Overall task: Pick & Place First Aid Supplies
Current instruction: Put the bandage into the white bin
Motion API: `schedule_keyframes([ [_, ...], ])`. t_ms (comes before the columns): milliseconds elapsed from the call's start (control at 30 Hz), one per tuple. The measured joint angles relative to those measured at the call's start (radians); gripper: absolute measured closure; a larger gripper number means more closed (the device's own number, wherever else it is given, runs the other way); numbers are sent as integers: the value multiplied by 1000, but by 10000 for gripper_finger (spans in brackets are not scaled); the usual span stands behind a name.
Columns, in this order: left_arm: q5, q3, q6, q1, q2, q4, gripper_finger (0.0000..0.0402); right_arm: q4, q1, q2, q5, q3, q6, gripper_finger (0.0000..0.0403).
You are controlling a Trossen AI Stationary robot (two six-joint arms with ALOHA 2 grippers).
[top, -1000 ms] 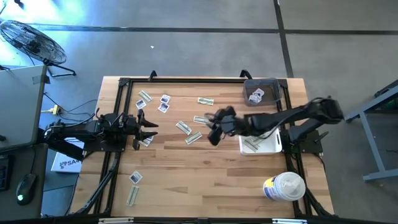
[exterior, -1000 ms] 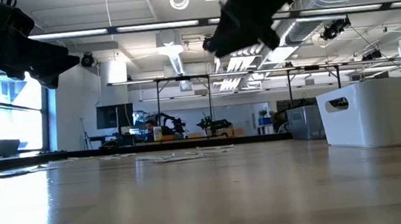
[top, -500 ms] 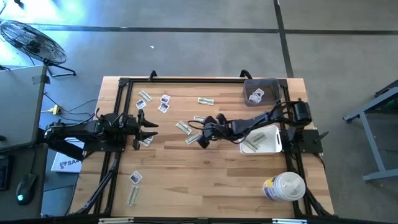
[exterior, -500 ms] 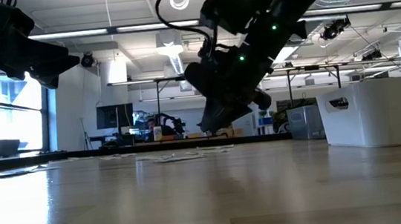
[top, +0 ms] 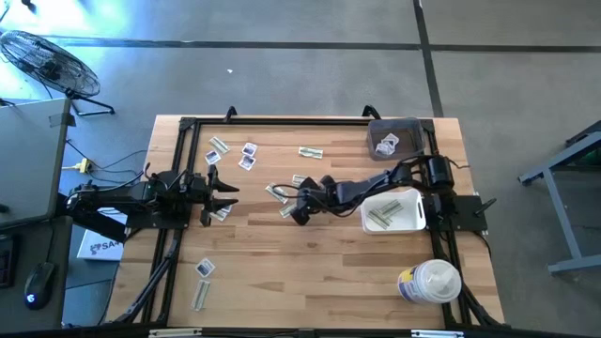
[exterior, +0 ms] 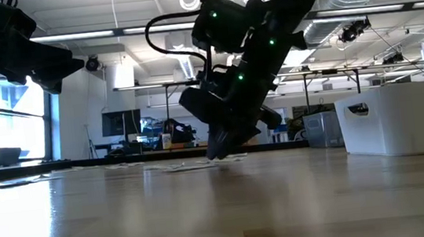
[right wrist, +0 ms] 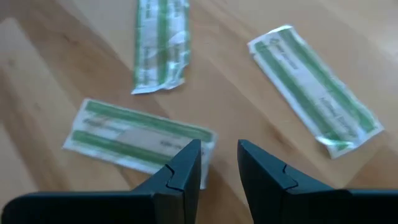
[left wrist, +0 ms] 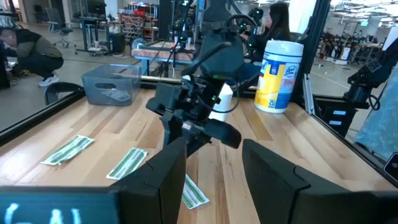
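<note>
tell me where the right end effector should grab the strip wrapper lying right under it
Grip the strip wrapper at its near short end, where a corner already lies between the open fingers of the right end effector. Come straight down from above, probably nipping the edge: it lies flat on the table, offering no raised side. The left end effector waits near the table's left edge.

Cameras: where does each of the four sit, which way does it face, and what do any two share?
High: overhead, looking straight down; both arms, right gripper over the strips.
Low: table height, level into the room; right gripper at the wood.
Left wrist: forward past its own fingers at the tub.
Right wrist: down between its fingers at a strip wrapper.
Shared: high and low both show the white bin.
</note>
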Motion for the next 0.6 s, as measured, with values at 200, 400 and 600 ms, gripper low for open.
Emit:
schedule_keyframes([
  [200, 0, 0, 0, 0, 0, 0, 246, 24, 0, 0, -42, 0, -12, 304],
  [400, 0, 0, 0, 0, 0, 0, 246, 21, 2, 19, -28, 0, -26, 304],
  [600, 0, 0, 0, 0, 0, 0, 246, 78, 2, 57, -51, 3, -27, 304],
])
